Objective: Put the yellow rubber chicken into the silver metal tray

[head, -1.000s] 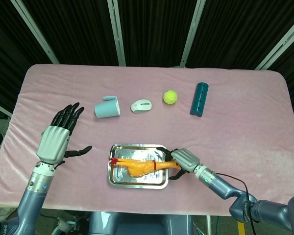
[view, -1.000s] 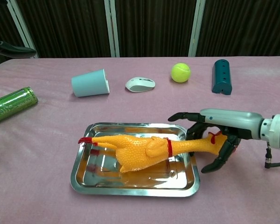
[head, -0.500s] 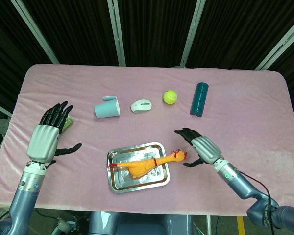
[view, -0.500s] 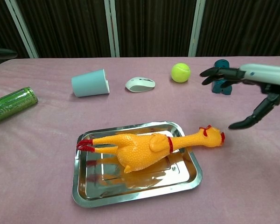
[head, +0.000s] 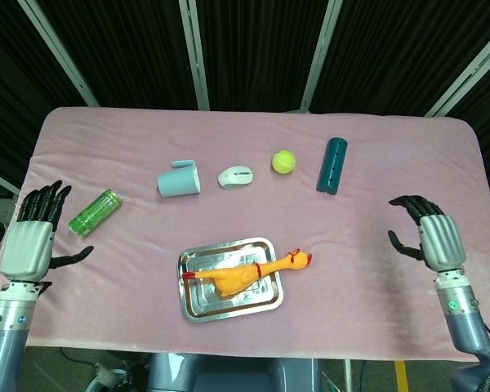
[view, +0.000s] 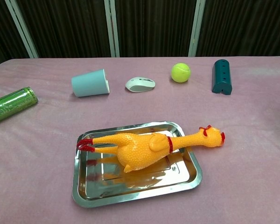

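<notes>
Hands — left hand (head: pixel 24 247), right hand (head: pixel 438 239) — hover open-fingered at table edges.

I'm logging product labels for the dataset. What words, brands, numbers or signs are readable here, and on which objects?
Green can: it carries printing, too small and blurred to read.
Cup, computer mouse, tennis ball, teal cylinder, rubber chicken, metal tray: no text or signs visible.

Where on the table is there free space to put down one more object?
Bare cloth lies right of the rubber chicken and metal tray, up to the right hand, and between the tray and the green can. The far row, cup to teal cylinder, is crowded.
</notes>
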